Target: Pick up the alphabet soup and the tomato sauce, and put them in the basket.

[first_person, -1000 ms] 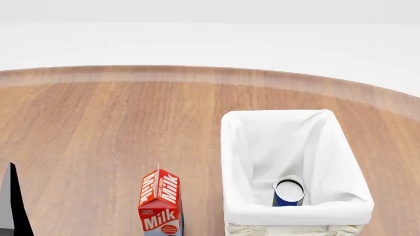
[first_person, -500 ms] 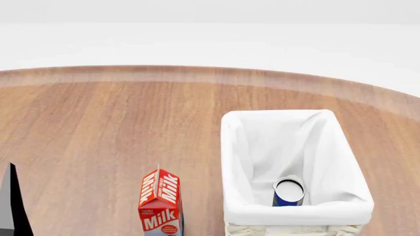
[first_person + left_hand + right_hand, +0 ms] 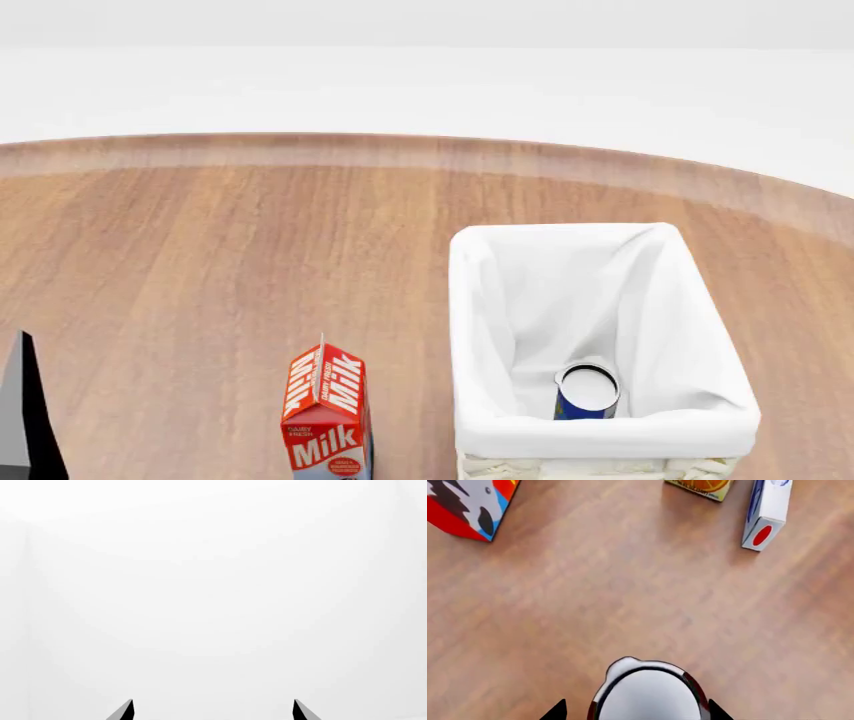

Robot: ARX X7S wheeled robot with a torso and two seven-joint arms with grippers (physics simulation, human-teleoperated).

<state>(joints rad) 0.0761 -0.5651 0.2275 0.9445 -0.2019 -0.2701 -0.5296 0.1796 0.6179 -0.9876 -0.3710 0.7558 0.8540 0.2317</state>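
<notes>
The alphabet soup (image 3: pixel 587 392), a blue can with a silver-white top, stands upright inside the basket (image 3: pixel 474 300) near its front wall. The basket is cream wicker with a white cloth lining and stands at the right of the wooden table. The tomato sauce (image 3: pixel 647 695), of which a silver-white top and a red rim show, stands on the table in the right wrist view. My right gripper (image 3: pixel 635 711) is open, its two fingertips straddle this can, and a gap shows on one side. My left gripper (image 3: pixel 213 710) is open and empty and faces a blank white background.
A red and white milk carton (image 3: pixel 324 415) stands on the table just left of the basket. In the right wrist view a red, white and blue carton (image 3: pixel 467 505), an orange box (image 3: pixel 700 486) and a white and blue box (image 3: pixel 766 512) stand beyond the can. A dark arm part (image 3: pixel 27 420) shows at the lower left.
</notes>
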